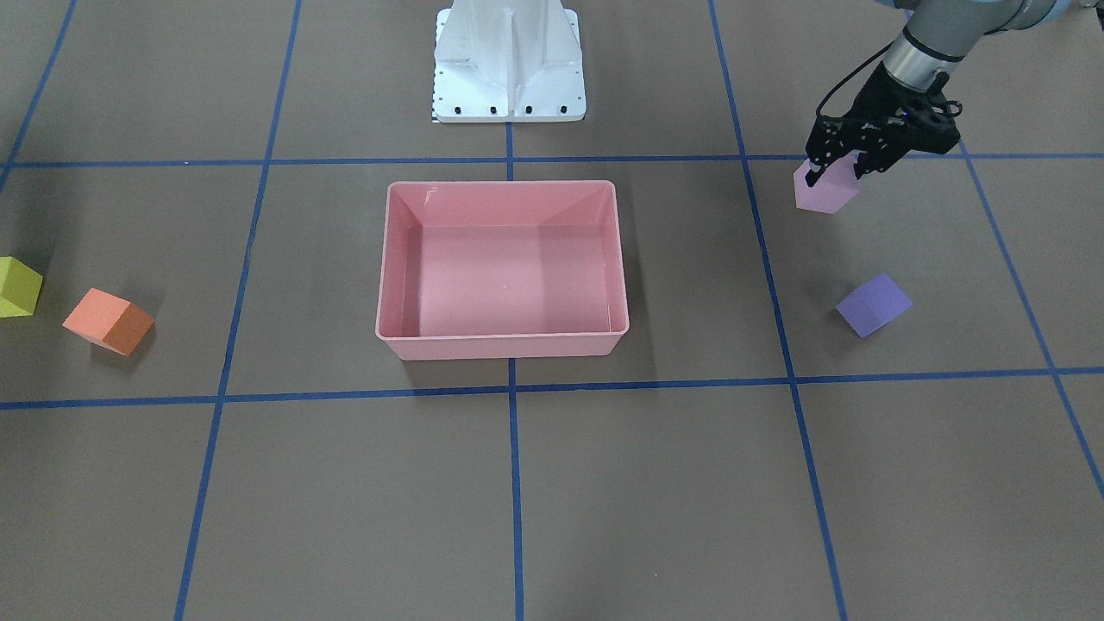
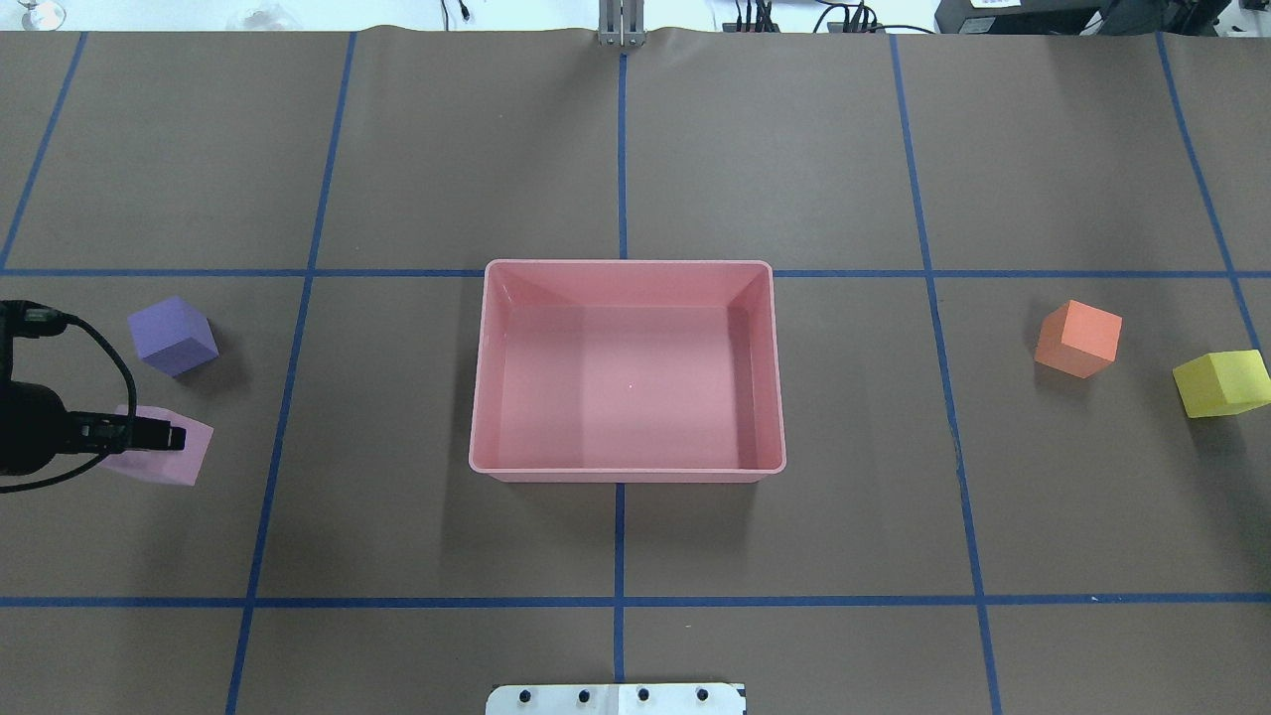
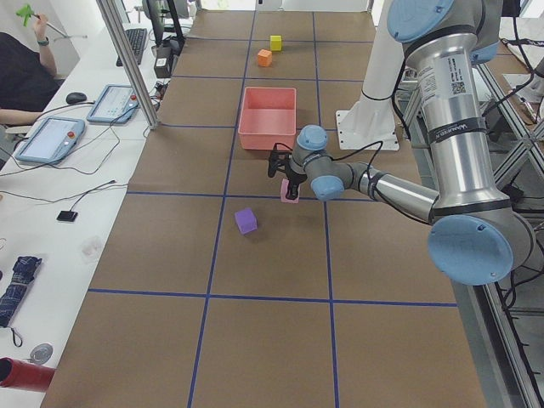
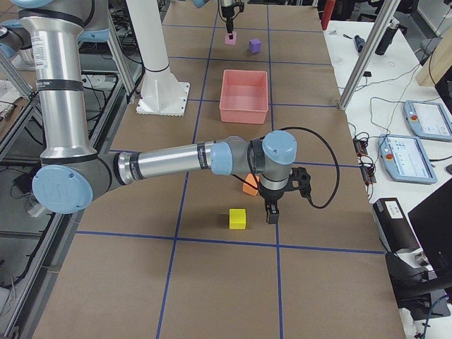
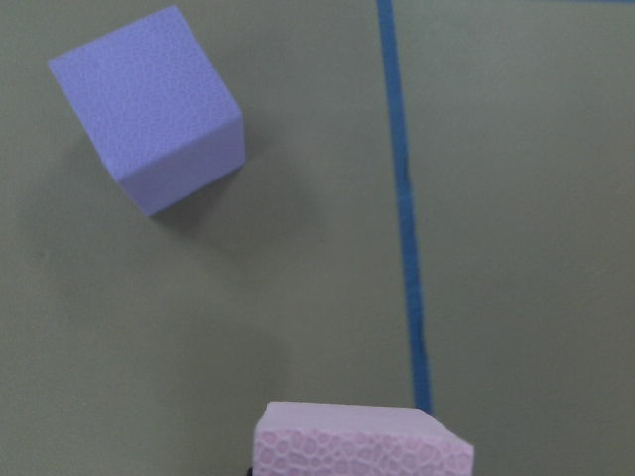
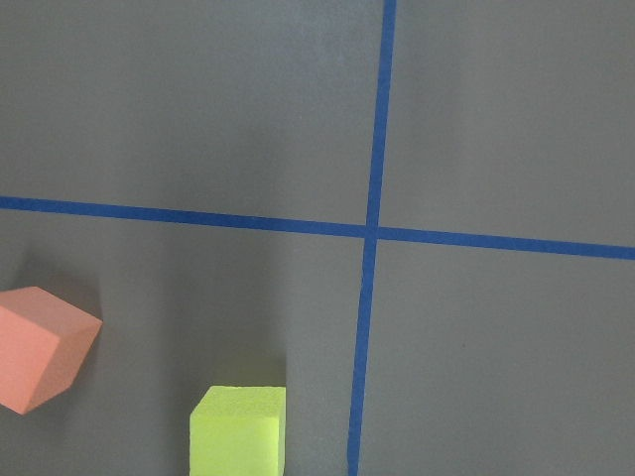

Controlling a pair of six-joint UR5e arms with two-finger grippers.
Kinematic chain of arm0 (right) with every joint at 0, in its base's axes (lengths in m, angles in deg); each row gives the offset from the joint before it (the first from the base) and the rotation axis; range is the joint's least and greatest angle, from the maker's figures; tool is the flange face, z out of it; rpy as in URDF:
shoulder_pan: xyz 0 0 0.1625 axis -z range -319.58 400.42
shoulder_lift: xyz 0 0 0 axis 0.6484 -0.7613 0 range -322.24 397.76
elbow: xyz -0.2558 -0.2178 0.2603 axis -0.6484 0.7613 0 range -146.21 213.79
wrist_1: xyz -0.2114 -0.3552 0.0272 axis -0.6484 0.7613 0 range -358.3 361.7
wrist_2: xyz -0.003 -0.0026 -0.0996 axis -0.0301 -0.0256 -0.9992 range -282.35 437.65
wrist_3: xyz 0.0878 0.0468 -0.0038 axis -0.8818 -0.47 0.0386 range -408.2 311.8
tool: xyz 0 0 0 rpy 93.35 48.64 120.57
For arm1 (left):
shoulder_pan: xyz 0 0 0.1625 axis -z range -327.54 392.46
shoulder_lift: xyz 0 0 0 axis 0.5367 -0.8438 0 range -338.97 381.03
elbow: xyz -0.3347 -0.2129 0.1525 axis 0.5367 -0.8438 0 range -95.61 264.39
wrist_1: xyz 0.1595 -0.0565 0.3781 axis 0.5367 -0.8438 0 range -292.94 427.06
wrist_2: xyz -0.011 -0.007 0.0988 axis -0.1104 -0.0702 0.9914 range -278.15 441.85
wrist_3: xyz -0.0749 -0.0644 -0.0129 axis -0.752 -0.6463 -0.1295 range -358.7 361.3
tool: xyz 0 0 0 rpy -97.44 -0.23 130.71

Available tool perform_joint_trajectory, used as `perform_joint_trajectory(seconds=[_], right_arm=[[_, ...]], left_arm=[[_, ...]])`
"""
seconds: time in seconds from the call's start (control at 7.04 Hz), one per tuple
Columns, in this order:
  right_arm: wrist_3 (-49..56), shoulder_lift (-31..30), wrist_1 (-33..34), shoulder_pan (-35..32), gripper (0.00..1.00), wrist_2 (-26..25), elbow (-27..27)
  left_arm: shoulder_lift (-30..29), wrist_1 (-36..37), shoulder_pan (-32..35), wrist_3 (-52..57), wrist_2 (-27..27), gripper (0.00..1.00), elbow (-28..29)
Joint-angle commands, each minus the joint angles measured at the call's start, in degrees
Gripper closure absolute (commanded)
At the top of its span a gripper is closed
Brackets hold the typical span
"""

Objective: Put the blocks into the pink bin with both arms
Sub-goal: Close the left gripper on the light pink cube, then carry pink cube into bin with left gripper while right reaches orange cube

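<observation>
Left end effector (image 1: 837, 174) straddles the lilac block (image 1: 826, 194), its fingers closed against the block's sides. The block is clear of the tabletop (image 2: 616, 556). The purple block (image 2: 173, 336) sits near it, not touching. The pink bin (image 2: 626, 475) is at the centre, well apart from every block. On the robot's right lie the orange block (image 2: 1078, 339) and yellow block (image 2: 1222, 383), close together. Right end effector (image 4: 272, 217) hangs near them; I cannot tell how far open it is.
</observation>
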Motion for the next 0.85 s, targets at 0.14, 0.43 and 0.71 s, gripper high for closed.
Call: perform_joint_trajectory(seconds=[0.14,0.43,0.71], right_arm=[[-0.83,0.8,-0.16,6.09,0.0,3.4,-2.0],[-15.36,0.19,-0.42,10.48,0.0,6.15,-1.91],[-25.89,-2.08,-10.19,12.33,0.01,6.16,-1.21]], left_arm=[[-20.8,28.9,2.73,-2.09,-2.11,1.0,-7.46],[-43.73,52.74,2.38,-7.71,-1.93,1.0,-7.57],[-56.71,60.57,1.94,-13.51,-1.76,1.0,-4.16]])
